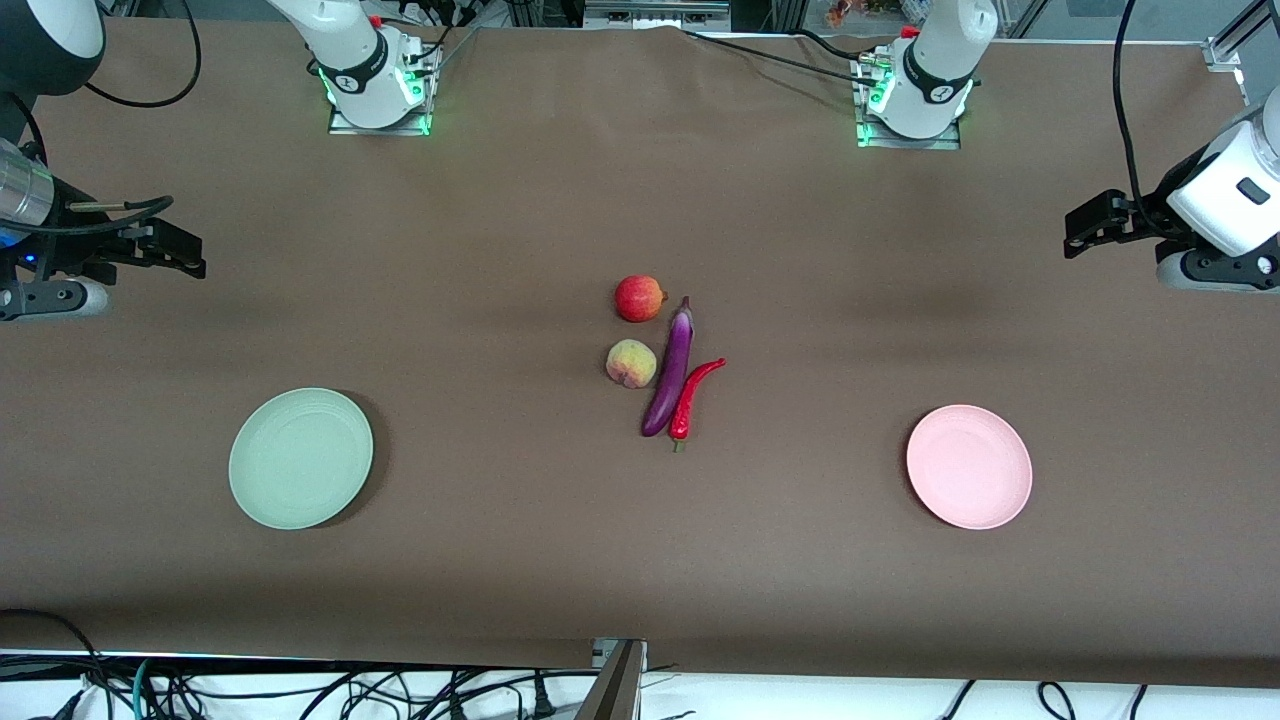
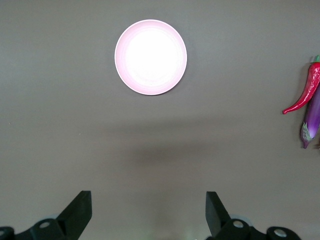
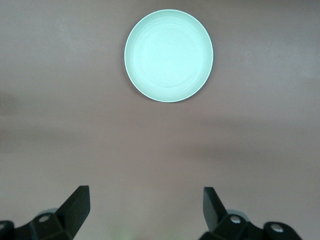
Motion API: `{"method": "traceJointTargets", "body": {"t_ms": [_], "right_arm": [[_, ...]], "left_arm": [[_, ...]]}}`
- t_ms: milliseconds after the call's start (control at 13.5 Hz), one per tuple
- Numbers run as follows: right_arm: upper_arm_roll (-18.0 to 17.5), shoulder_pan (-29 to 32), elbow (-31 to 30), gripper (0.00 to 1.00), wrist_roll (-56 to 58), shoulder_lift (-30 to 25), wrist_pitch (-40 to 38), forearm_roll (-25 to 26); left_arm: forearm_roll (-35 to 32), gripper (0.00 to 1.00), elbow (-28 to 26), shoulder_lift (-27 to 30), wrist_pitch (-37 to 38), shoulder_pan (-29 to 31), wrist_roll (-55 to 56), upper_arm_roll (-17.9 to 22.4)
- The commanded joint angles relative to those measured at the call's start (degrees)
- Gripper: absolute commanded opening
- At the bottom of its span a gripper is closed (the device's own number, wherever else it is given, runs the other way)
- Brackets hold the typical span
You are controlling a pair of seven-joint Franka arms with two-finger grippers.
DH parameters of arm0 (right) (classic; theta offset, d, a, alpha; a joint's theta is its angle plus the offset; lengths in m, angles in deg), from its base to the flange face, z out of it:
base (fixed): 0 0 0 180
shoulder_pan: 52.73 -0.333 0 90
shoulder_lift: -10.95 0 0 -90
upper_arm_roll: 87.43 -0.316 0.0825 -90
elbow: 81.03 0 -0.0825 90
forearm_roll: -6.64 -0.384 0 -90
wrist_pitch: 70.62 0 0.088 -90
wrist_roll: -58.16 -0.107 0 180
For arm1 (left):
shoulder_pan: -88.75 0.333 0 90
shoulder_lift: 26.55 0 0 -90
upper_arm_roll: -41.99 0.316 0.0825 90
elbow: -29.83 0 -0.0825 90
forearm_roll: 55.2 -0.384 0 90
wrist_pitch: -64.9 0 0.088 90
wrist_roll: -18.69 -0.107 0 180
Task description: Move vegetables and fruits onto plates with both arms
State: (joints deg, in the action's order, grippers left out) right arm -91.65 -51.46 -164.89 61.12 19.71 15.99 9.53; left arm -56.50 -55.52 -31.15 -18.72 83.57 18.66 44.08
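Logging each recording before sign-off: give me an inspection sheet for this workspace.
Surface: brown table cover.
Job's things: red fruit, peach, eggplant and chili pepper clustered mid-table; mint plate toward the right arm's end, pink plate toward the left arm's end, both bare.
Clutter: nothing seen.
Grippers: left gripper and right gripper wait over their table ends, jaws open, holding nothing.
Cables: black cables below the table's near edge.
Surroundings: arm bases with green lights.

eggplant [image 2: 312,116]: left wrist cam cuts it at frame edge, I see stem end only.
chili pepper [image 2: 305,92]: stem clipped by same edge.
apple, peach: outside both wrist cams.
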Motion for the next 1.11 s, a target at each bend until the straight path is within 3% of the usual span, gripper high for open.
{"method": "traceJointTargets", "body": {"t_ms": [0, 1040], "right_arm": [[0.2, 0.0, 1.2, 1.00, 0.2, 0.5, -0.2, -0.7], [0.2, 0.1, 1.2, 1.00, 0.3, 0.6, 0.5, -0.7]], "left_arm": [[-1.4, 1.00, 0.9, 0.0, 0.6, -0.3, -0.1, 0.0], [-1.3, 1.00, 0.9, 0.0, 0.6, -0.3, -0.1, -0.1]]}}
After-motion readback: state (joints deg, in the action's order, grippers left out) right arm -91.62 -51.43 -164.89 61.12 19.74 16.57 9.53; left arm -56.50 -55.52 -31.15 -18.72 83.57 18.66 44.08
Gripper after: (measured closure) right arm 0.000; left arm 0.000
